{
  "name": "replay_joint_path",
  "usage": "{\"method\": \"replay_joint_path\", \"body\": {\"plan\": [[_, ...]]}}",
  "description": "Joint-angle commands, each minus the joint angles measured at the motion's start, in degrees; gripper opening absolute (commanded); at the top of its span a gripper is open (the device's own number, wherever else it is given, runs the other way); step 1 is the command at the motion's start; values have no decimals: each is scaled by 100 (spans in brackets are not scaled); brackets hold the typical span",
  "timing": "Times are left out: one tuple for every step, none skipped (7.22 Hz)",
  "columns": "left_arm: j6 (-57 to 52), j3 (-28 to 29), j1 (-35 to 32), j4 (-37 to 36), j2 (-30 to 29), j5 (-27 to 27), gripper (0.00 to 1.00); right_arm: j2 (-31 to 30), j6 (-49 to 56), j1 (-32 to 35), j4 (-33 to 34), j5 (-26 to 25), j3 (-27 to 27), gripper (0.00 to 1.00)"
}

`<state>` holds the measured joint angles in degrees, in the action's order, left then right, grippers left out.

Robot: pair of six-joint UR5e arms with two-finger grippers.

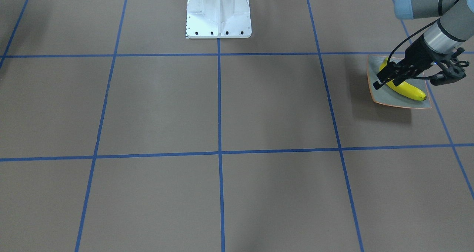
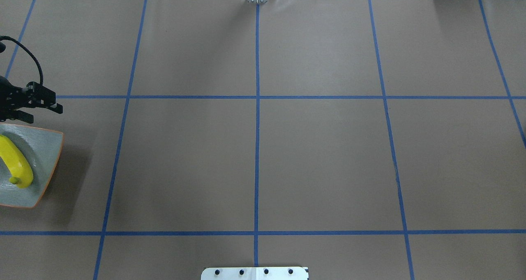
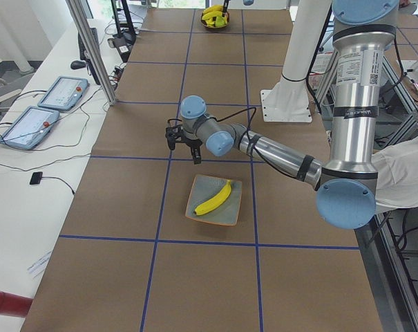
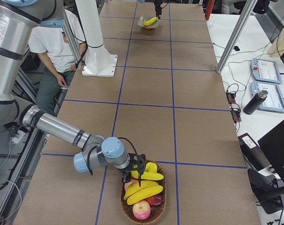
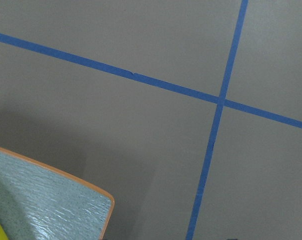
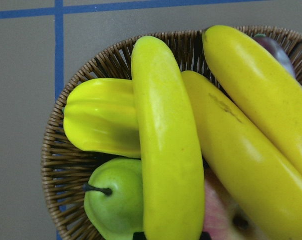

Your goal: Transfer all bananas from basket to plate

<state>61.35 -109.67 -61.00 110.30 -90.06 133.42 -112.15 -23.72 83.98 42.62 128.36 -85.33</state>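
Three glossy yellow curved bananas (image 6: 168,150) fill our right wrist view, piled in the round brown wicker basket (image 6: 53,155) over a green pear (image 6: 116,200). Our right gripper (image 4: 139,169) hangs just above them; its fingers are parted around one of them. At the table's far end, one more yellow banana (image 1: 407,90) lies on the square grey-green plate with an orange rim (image 1: 389,99). Our left gripper (image 1: 380,80) hovers near that plate's edge, fingers spread, holding nothing.
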Motion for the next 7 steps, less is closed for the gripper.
{"method": "replay_joint_path", "body": {"plan": [[0, -10, 0, 9, -3, 0, 84, 0, 33, 13, 1, 83, -97, 0], [0, -19, 0, 9, -3, 0, 84, 17, 51, 56, 27, 223, -202, 0], [0, -19, 0, 9, -3, 0, 84, 17, 60, 205, 71, 320, -351, 0], [0, -19, 0, 9, -11, 0, 84, 87, 95, 267, 106, 513, -379, 0], [0, -19, 0, 9, -12, 0, 84, 105, 121, 363, 106, 793, -379, 0], [0, -10, 9, 9, -12, 0, 84, 166, 122, 373, 115, 926, -440, 0], [9, -10, 9, 0, -55, 9, 84, 210, 113, 399, 185, 1319, -571, 0]]}}
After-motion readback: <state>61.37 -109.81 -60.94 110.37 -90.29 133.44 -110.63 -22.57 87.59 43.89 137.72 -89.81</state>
